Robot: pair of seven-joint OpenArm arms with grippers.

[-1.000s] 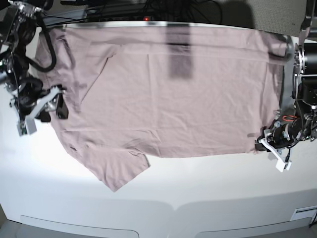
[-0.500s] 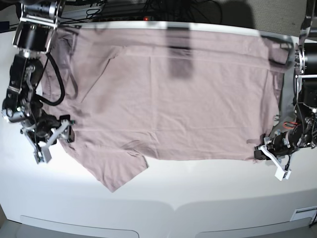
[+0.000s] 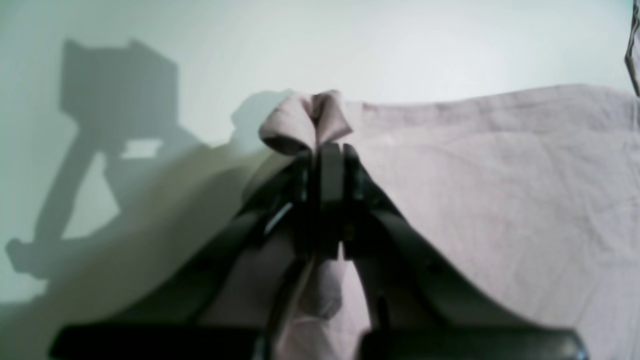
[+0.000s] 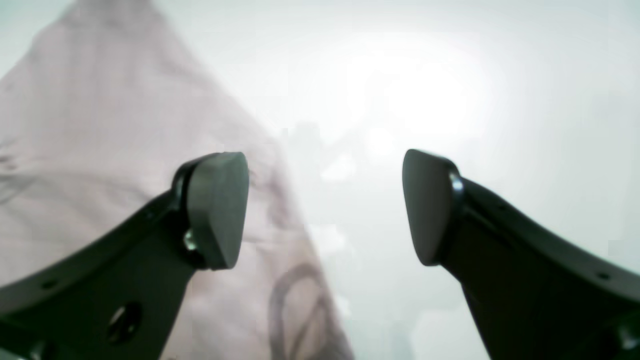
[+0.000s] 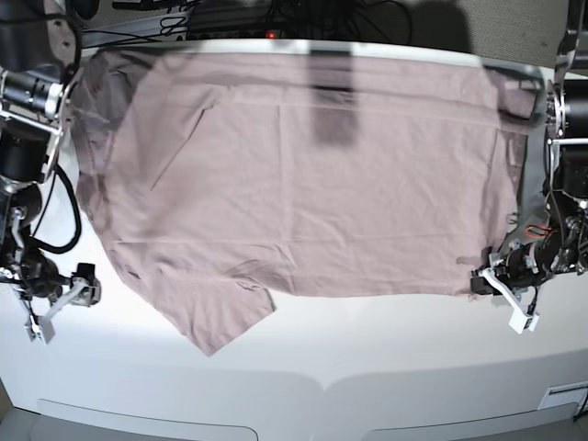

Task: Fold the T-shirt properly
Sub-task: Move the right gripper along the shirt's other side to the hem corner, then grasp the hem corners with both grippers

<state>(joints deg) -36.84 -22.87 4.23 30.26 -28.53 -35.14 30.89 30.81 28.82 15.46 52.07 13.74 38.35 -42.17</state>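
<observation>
The pink-mauve T-shirt (image 5: 303, 184) lies spread flat across the white table (image 5: 367, 349), one sleeve (image 5: 220, 317) pointing toward the front. At the shirt's front right corner my left gripper (image 5: 484, 276) is shut on a pinch of fabric. The left wrist view shows that bunched fold (image 3: 310, 120) standing up above the closed left gripper (image 3: 325, 152). My right gripper (image 5: 57, 310) hangs open over bare table, just off the shirt's left edge. In the right wrist view, the right gripper (image 4: 325, 207) holds nothing between its fingers (image 4: 217, 210), and the shirt (image 4: 100, 150) lies to their left.
Dark cables and equipment (image 5: 276, 18) run along the table's back edge. A dark shadow (image 5: 333, 101) falls on the shirt's upper middle. Both arm bodies stand at the table's sides, and the right wrist arm's base (image 5: 28, 110) borders the shirt's left edge.
My right gripper has left the shirt's left edge, moving down toward the front left and opening wider. The left gripper has barely moved and still pinches the corner.
</observation>
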